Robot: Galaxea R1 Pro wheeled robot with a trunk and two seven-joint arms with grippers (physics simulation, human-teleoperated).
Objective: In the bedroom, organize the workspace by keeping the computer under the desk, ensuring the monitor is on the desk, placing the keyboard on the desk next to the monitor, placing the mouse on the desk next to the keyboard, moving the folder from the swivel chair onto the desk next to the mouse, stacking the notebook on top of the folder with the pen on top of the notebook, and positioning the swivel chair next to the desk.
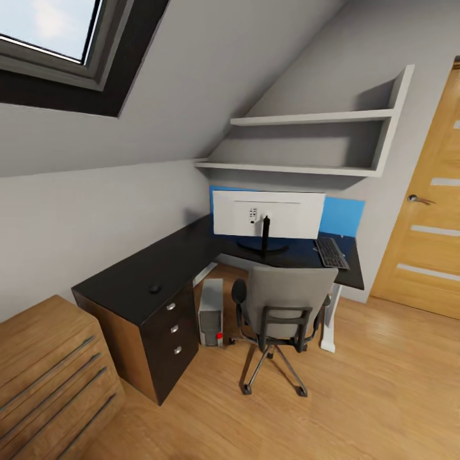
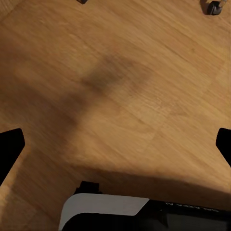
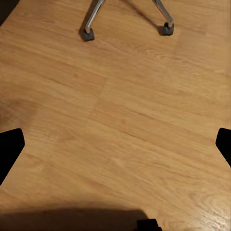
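While both arms hang low over the wooden floor, the left pincer and the right pincer each show dark fingertips at opposite edges of their wrist views, spread wide with nothing between them. Nearest in the head view stands a light wooden dresser, and just beyond it the drawer end of the bench, where the mouse lies alone on the black top. Under the bench sits the computer, and beside it the swivel chair faces the bench with its back to the robot, so its seat is hidden and I cannot tell whether the folder lies there. Farther back, the monitor stands on the bench with its white back showing, and the keyboard lies near it toward the door. Notebook and pen are not made out. The robot seems to be in the approach step; next it likely needs to get around the chair to see its seat, and bring the mouse, now well apart, over to the keyboard.
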